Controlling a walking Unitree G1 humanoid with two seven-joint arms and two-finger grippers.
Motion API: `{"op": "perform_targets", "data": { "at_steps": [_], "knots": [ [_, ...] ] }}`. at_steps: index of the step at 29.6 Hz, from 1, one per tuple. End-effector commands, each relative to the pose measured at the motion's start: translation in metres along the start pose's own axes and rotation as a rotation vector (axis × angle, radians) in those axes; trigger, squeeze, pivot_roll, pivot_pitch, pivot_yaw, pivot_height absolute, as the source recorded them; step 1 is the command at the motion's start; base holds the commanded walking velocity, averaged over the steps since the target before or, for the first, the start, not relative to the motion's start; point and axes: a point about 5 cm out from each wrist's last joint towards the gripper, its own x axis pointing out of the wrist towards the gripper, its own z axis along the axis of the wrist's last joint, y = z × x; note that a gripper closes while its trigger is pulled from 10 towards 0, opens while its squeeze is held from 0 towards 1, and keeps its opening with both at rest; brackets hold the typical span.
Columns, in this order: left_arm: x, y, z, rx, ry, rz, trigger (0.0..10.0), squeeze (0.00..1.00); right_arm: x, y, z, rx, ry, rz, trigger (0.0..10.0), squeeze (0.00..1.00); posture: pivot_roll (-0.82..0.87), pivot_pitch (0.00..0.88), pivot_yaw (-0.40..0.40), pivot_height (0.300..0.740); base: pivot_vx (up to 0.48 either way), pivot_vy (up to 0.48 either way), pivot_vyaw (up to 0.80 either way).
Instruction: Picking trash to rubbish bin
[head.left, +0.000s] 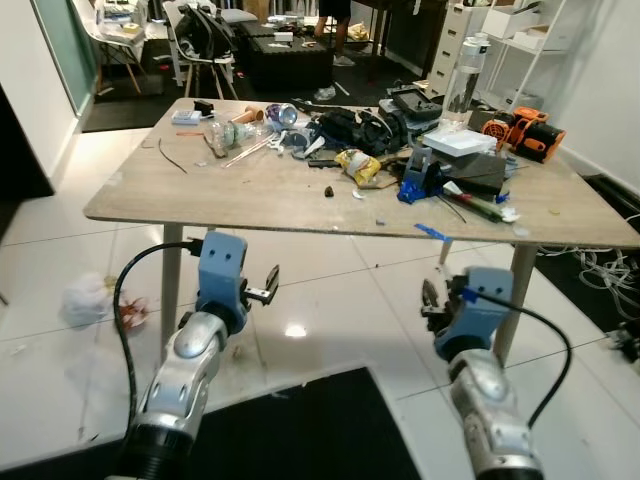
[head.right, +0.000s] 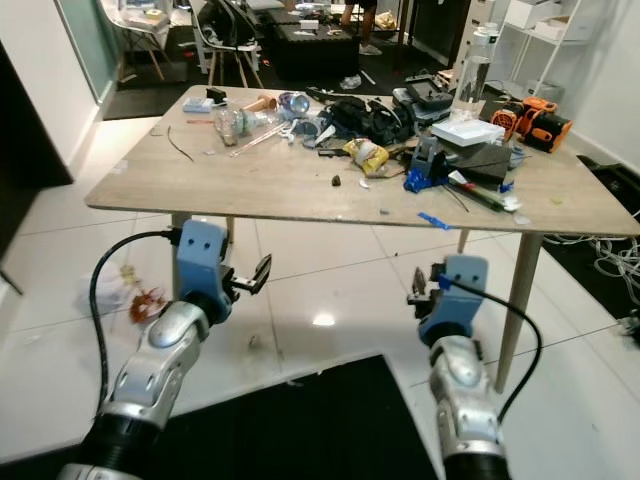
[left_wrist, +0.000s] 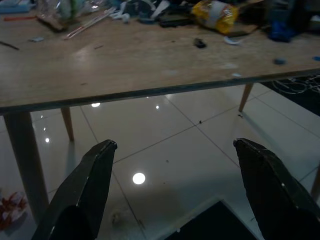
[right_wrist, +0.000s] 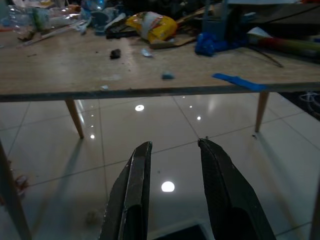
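Both arms sit lowest in frame, raised ahead of the chest w/ nothing held: left gripper (head.left: 266, 285) spread wide, right gripper (head.left: 430, 297) narrow but not closed, prob. poised for a reach since the desk edge is just beyond. Trash is upper-centre on the desk (head.left: 250, 195): yellow wrapper (head.left: 358, 165), crushed clear bottle (head.left: 228, 135), small dark scrap (head.left: 328, 190), mixed in w/ a blue tool (head.left: 418, 178) and black cables. More rubbish, a white crumpled bag (head.left: 84, 300), lies on the floor at left-centre; no bin visible.
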Motion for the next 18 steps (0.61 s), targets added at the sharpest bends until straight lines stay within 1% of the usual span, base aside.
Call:
{"op": "perform_targets", "data": {
  "at_steps": [1, 18],
  "knots": [
    [-0.0012, -0.0006, -0.0015, 0.011, 0.011, -0.005, 10.0, 0.00, -0.0016, -0.0065, -0.0017, -0.010, 0.008, -0.024, 10.0, 0.00, -0.10, 0.048, -0.007, 0.740, 0.341, 0.000, 0.00],
    [-0.0010, -0.0016, 0.0008, 0.015, 0.006, -0.014, 10.0, 0.00, -0.0011, -0.0092, 0.0010, -0.015, -0.010, -0.032, 10.0, 0.00, -0.10, 0.049, -0.004, 0.740, 0.341, 0.000, 0.00]
  ]
}}
